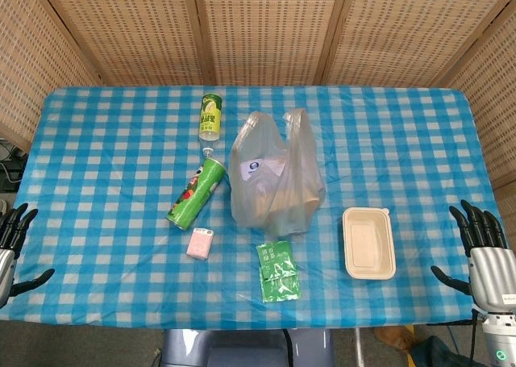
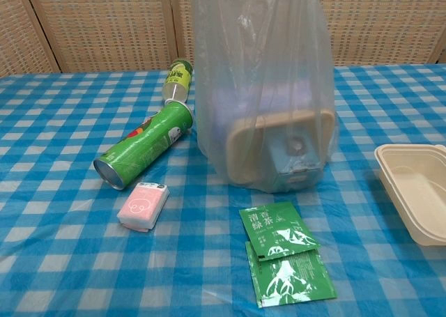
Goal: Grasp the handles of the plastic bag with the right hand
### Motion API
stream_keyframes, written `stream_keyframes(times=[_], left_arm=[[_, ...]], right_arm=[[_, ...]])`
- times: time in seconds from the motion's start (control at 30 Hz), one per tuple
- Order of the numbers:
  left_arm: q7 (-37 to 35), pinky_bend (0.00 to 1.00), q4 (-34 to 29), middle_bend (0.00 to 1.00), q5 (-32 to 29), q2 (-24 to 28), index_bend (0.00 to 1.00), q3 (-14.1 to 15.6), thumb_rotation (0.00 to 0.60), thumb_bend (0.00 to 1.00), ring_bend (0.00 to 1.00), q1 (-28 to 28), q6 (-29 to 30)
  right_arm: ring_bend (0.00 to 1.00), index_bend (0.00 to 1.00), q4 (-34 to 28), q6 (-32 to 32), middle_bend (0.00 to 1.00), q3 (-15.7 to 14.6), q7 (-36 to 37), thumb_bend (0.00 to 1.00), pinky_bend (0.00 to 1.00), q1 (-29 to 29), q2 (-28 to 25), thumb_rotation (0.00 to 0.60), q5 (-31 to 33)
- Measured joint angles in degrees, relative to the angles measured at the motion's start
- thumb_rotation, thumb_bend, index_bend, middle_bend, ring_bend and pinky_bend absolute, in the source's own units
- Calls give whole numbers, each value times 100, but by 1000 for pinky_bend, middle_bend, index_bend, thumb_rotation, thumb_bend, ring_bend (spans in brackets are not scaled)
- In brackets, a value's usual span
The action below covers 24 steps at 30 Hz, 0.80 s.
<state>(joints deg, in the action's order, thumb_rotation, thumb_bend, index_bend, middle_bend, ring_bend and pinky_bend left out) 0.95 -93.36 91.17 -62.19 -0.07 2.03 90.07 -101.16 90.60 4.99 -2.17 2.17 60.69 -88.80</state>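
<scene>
A translucent plastic bag stands upright mid-table with its two handles sticking up at the far side. The chest view shows the bag holding a beige container and a pale box. My right hand hangs open at the table's right front edge, far from the bag, fingers pointing level toward the far side. At the left front edge my left hand is open too. Neither hand appears in the chest view.
A green chip can lies on its side left of the bag, with a green bottle beyond it. A pink packet and green tea sachets lie in front. An empty beige tray sits right of the bag.
</scene>
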Motion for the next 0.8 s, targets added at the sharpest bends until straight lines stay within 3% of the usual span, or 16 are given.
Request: stream_keyframes(times=[0.47,0.67,0.8], left_arm=[[-45,0,-48,0,35,34,0,15,600,0,0,19,-37],[-68,0,-47,0,-92,30,0,-44,600,0,0,80,-157],[-45,0,-42,0,-187,15,0,-86,600,0,0,125,-250]], right_arm=[[0,0,1,-371,0,36,233,0,0,194,-18,600,73],[0,0,-178,-940,0,226,1112,0,0,618,-473,600,64],[0,0,-270,-1560,0,478,1926,0,0,1193,-988,600,36]])
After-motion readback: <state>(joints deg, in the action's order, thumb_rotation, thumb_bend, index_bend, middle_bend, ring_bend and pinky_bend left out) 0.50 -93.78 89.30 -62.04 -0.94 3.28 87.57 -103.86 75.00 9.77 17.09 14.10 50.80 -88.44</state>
